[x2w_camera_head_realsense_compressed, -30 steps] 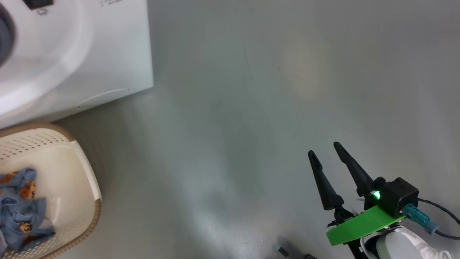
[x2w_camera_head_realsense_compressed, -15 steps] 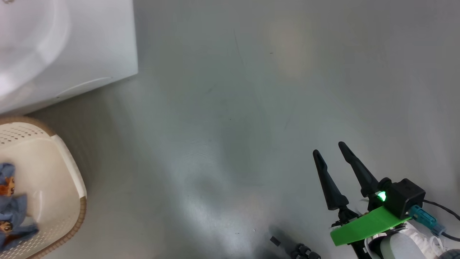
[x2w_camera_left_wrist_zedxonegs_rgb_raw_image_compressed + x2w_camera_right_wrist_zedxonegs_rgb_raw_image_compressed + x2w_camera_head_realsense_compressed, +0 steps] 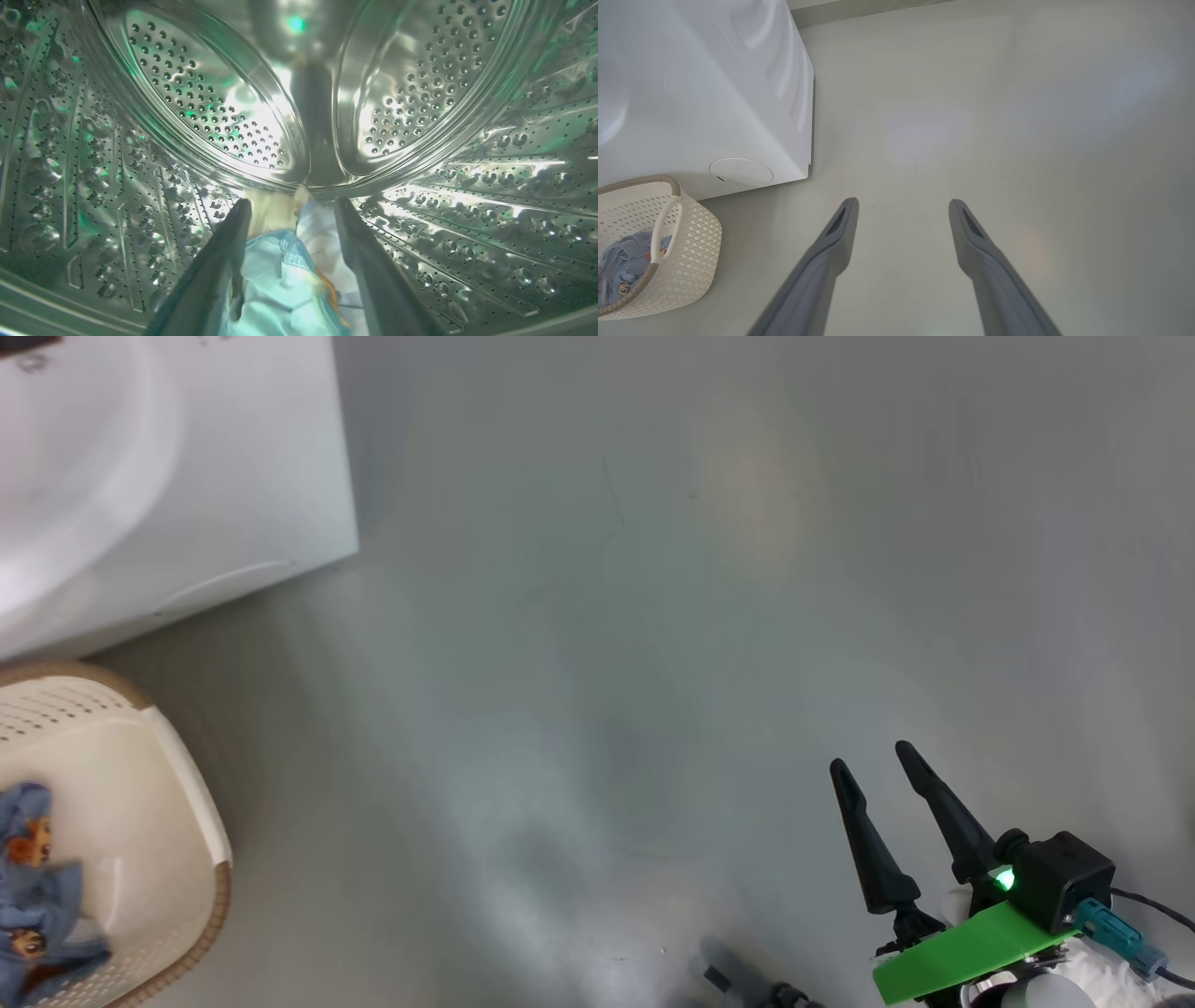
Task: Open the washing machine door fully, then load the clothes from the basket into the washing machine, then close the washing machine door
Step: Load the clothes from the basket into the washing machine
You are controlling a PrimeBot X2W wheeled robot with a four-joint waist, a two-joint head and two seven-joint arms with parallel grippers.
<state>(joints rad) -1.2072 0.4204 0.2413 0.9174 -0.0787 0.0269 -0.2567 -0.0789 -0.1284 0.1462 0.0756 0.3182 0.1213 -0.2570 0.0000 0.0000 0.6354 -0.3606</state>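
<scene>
My left gripper (image 3: 292, 203) is deep inside the perforated steel drum (image 3: 210, 93) of the washing machine (image 3: 187, 476). Its fingers stand open, with a pale blue garment (image 3: 275, 280) and a cream piece (image 3: 275, 212) lying loose between them on the drum floor. The basket (image 3: 140, 821) stands on the floor in front of the machine, with blue printed clothes (image 3: 37, 896) in it. My right gripper (image 3: 870, 758) hovers open over the bare floor, far right of the basket (image 3: 691, 242). The washing machine door is out of view.
Grey floor (image 3: 653, 616) stretches to the right of the washing machine (image 3: 691, 93). A round flap (image 3: 740, 171) sits low on the machine's front, just above the basket. A dark part of my base (image 3: 747, 985) shows at the bottom edge.
The head camera has swung, so the machine and basket sit further left in its view. My right gripper stays open and shows slightly lower in the picture.
</scene>
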